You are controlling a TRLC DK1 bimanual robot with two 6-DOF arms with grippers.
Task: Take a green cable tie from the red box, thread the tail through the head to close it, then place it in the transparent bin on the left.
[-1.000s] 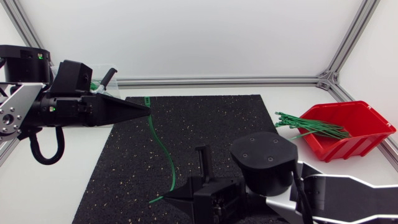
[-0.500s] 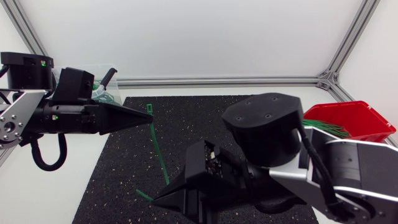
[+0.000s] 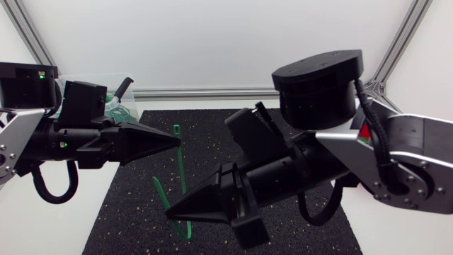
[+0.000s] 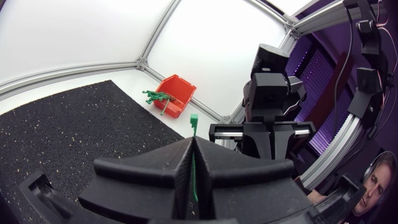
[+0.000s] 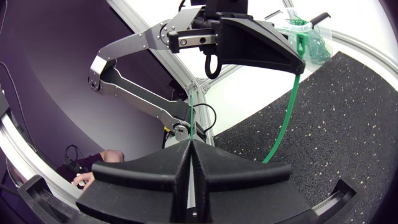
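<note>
Left gripper (image 3: 175, 142): comes in from the table's left edge and hangs above the black mat (image 3: 134, 212), toward its far left corner. Fingers pressed flat together on the green cable tie (image 3: 181, 170), gripping the strap just below its square head. In the left wrist view, that head pokes up past the closed fingertips.

Right gripper (image 3: 170, 212): comes in from the right edge, reaches across the mat past its middle, and hangs over the near left part. Fingers closed tight on the tie's thin tail. In the right wrist view, a narrow green strip runs out between them and on ahead.

Cable tie: held at both ends, above the mat's left half. Runs from the head at the left gripper toward the near edge, curls round in a bend below the right gripper's tip, then comes back up through those fingers. Open, with head and tail apart. Cannot tell whether the bend touches the mat.

Red box (image 4: 177, 92): seen clearly only from the left wrist, beyond the mat near the table's far right corner, with a bundle of green ties (image 4: 157, 97) sticking out over its rim.

Transparent bin (image 3: 119, 100): at the far left corner, partly hidden behind the left arm, with green strands showing inside.
</note>
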